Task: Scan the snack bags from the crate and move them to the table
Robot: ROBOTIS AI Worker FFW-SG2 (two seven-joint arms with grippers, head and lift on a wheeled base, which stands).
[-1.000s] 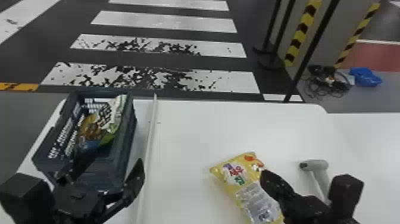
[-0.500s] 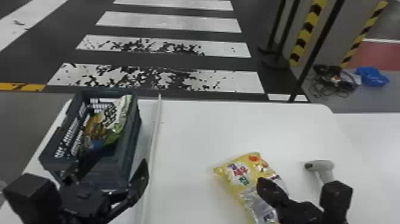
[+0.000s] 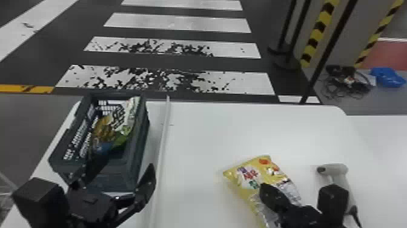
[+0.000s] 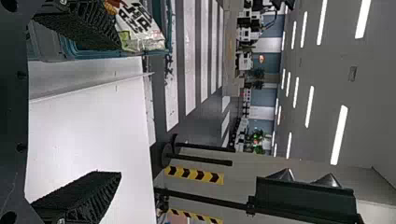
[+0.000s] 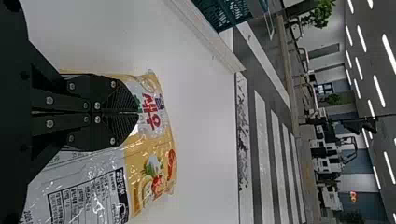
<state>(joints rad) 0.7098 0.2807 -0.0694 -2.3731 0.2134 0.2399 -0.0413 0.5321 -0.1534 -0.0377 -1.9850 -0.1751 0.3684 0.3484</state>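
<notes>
In the head view my left gripper [image 3: 121, 170] is at the near end of the dark crate [image 3: 137, 154], with snack bags [image 3: 116, 124] inside. The left wrist view shows that gripper [image 4: 120, 109] with its fingers spread wide and nothing between them. On the table a yellow snack bag [image 3: 251, 182] lies with my right gripper [image 3: 269, 191] over it. The right wrist view has this gripper [image 5: 138, 113] with both fingers together, above the yellow bag [image 5: 144, 154]; whether they pinch any film cannot be told. A grey handheld scanner [image 3: 340, 174] lies right of the bag.
A pale raised strip [image 3: 163, 133] runs along the white table [image 3: 212, 130] between crate and yellow bag. Past the far edge are black posts [image 3: 327, 54], and cables [image 3: 348, 80] lie on the floor.
The head view has shifted, so the table and crate sit farther right in it. My right gripper has moved lower over the yellow bag. The left gripper stays by the crate.
</notes>
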